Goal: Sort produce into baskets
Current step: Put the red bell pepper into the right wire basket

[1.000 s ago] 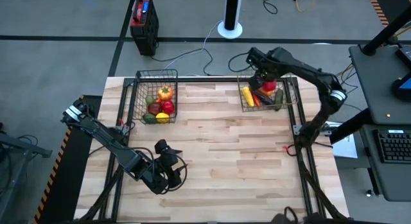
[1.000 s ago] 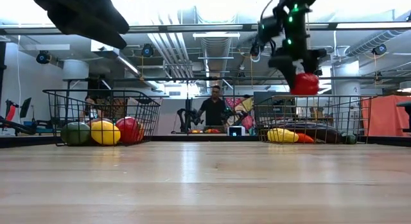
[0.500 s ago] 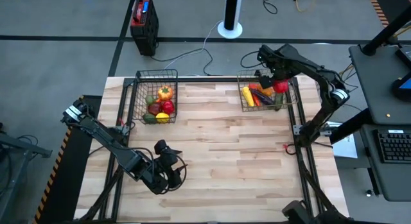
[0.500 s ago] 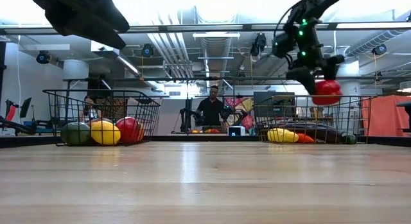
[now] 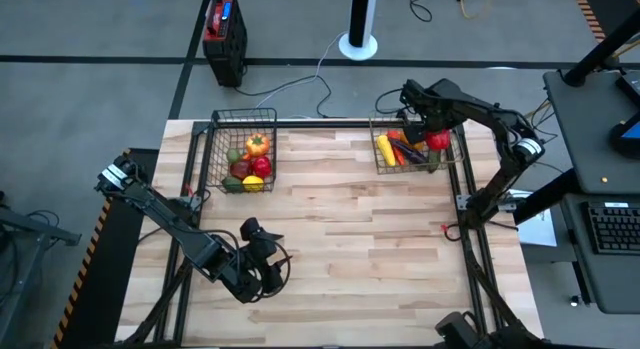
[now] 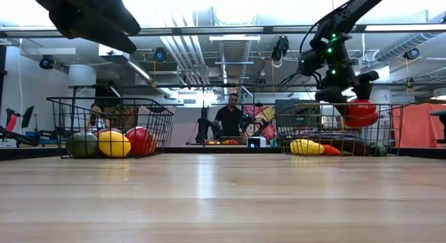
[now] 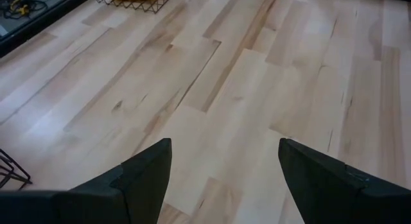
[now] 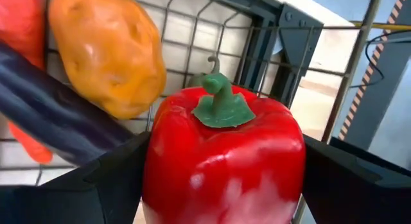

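Note:
Two wire-mesh baskets stand at the table's far edge. The left basket [image 5: 222, 139] holds an orange pepper, a red apple [image 5: 261, 167], a lemon [image 6: 114, 143] and green produce. The right basket [image 5: 384, 159] holds an orange piece [image 8: 106, 54], a purple eggplant [image 8: 58, 121] and a yellow piece [image 6: 306, 147]. My right gripper [image 5: 432, 132] is shut on a red pepper [image 5: 437, 140] over that basket's right part. My left gripper [image 7: 225, 147] hangs open over bare wood near the table's near left [image 5: 256, 235]. My right gripper pinches the red pepper by two opposite side walls [image 8: 157, 166] between its two fingers [image 8: 109, 179]. The fingers come steeply from above. The pepper sits upright, its green stem [image 8: 221, 105] toward the wrist. It hangs clear, just below the basket's rim [image 6: 361, 112].
A black-and-red box [image 5: 224, 34] and a white pole base [image 5: 358, 44] stand on the floor beyond the far edge. A person [image 6: 230, 121] is in the room behind. Dark frame rails [image 5: 470, 249] run along the table's sides. The middle of the wooden top [image 5: 350, 239] is bare.
My right gripper has carried the red pepper toward the table's right edge and down, from above the right basket's rim to just inside it. The pepper has stayed upright in the hold.

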`<state>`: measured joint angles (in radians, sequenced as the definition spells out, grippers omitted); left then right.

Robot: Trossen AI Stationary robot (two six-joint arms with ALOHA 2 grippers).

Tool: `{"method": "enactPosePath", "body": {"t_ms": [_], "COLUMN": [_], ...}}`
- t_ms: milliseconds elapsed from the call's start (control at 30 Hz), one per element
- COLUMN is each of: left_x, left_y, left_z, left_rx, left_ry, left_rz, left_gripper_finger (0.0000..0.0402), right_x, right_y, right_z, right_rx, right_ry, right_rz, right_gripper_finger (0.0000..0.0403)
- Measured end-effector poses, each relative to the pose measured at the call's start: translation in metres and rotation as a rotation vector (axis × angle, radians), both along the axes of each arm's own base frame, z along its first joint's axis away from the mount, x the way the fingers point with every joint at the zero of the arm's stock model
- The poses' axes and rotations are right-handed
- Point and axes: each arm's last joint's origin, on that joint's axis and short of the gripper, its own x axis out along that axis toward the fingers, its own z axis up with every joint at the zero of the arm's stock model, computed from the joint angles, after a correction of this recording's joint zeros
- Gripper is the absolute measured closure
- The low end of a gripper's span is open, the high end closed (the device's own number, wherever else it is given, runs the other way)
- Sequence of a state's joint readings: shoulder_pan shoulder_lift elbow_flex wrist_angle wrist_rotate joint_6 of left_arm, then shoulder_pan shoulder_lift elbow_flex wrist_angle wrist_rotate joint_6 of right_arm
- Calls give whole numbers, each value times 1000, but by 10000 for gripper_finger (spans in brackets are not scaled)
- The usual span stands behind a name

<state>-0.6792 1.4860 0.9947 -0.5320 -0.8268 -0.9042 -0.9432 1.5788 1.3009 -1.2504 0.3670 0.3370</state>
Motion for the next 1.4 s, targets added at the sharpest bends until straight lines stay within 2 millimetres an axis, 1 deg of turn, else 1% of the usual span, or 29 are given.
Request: {"method": "enactPosePath", "body": {"t_ms": [200,467,733,900,1133,1400], "left_x": [0,0,0,0,0,0], "left_y": [0,0,0,1,1,1], "left_z": [0,0,0,0,0,0], "left_rx": [6,11,14,29,37,37], "left_ry": [-1,2,3,-2,-6,-6], "left_rz": [0,-3,-4,-1,2,1], "left_gripper_finger": [133,133,133,133,133,133], "right_x": [1,1,-1,-1,2,3], "right_y": [-1,-1,2,2,1,0], "right_z": [-3,-4,-12,-13,-14,-14], "right_rx": [-11,-15,12,16,43,37], "right_ry": [-7,-12,7,5,-78,-83], "right_rz": [-3,0,16,26,38,45], "right_gripper_finger": [67,51,49,49,48,48]}}
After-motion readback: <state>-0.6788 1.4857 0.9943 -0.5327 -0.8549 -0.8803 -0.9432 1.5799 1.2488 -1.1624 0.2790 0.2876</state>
